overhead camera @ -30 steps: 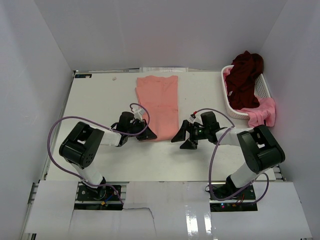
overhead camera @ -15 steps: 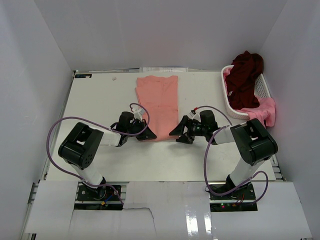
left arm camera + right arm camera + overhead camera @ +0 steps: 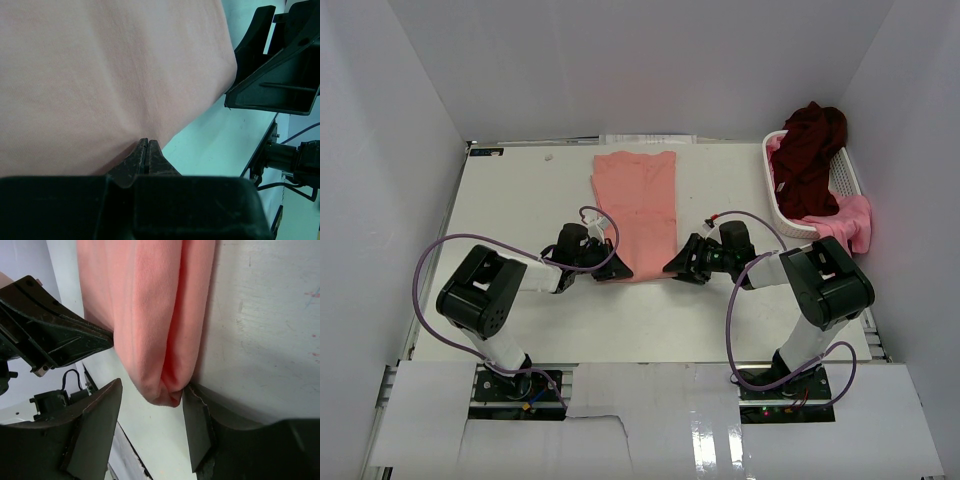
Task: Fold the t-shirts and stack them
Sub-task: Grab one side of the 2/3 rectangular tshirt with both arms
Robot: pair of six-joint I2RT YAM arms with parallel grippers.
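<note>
From above, we see the salmon-pink t-shirt (image 3: 636, 210) lying on the white table (image 3: 520, 200) as a long narrow strip, folded lengthwise, running from the far edge toward the arms. The left gripper (image 3: 611, 269) sits low at the strip's near left corner, and the right gripper (image 3: 677, 267) sits low at its near right corner. Both face inward toward each other. At the far right stands a white slatted basket (image 3: 843, 178). A dark maroon t-shirt (image 3: 808, 150) is heaped in it, rising above the rim. A brighter pink t-shirt (image 3: 847, 224) hangs over the basket's near end and onto the table.

In the left wrist view, salmon cloth fills most of the frame. The two dark fingertips (image 3: 144, 152) are pressed together with the shirt's hem pinched between them, and the fabric puckers toward that point. The other gripper's black fingers show at upper right, over bare table.

In the right wrist view, the jaws are spread apart, with one finger (image 3: 95, 425) to the left and the other (image 3: 197, 427) to the right of the rounded, doubled-over corner of the salmon shirt. The corner lies between them. The right-hand finger is just beside the cloth, and we cannot tell whether it touches. Nothing is clamped here.
</note>
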